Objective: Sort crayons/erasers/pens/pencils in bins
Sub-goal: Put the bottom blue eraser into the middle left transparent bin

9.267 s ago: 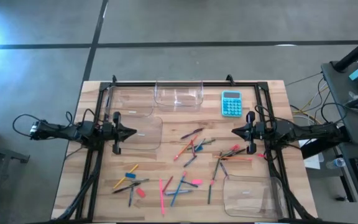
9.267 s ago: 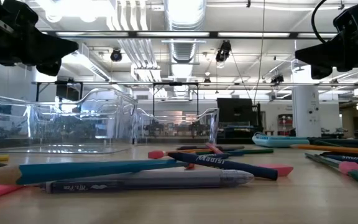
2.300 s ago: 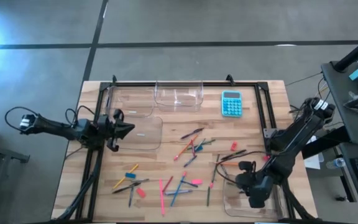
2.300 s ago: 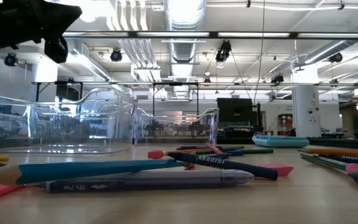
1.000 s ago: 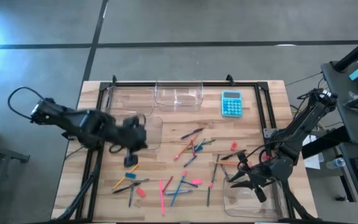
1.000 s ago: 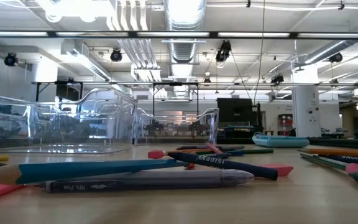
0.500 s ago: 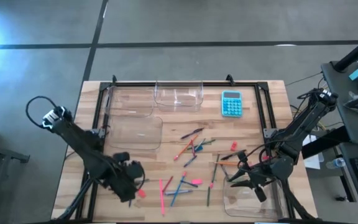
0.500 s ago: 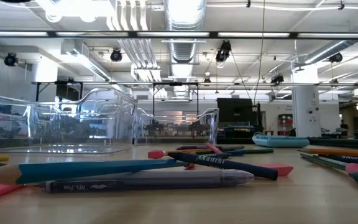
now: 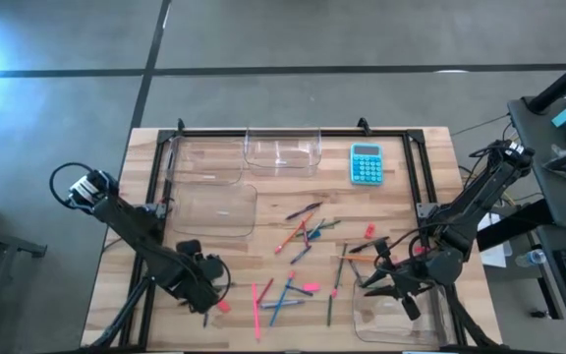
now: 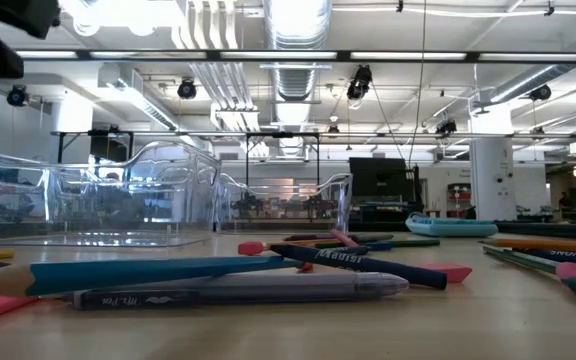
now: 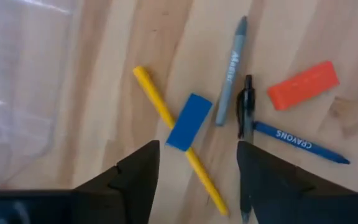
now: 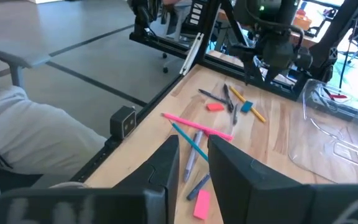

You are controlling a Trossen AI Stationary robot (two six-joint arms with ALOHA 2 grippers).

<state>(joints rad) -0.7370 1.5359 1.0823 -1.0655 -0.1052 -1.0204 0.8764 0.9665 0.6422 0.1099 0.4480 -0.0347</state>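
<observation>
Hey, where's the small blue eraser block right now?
In the left wrist view the small blue eraser block lies across a yellow pencil, just ahead of the open left gripper, beside a grey crayon, on the table's front-left part.

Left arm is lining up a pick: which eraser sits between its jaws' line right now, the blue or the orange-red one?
The blue eraser, lying across the yellow stick, centred ahead of the open left gripper. The orange-red eraser lies off to one side.

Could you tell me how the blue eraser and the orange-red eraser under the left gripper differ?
The blue eraser lies on top of a yellow stick, crossing it; the orange-red eraser lies flat on bare wood, touching nothing. The blue one sits between the left gripper's open fingers, the orange-red one off to one side. Both are short, stubby blocks.
</observation>
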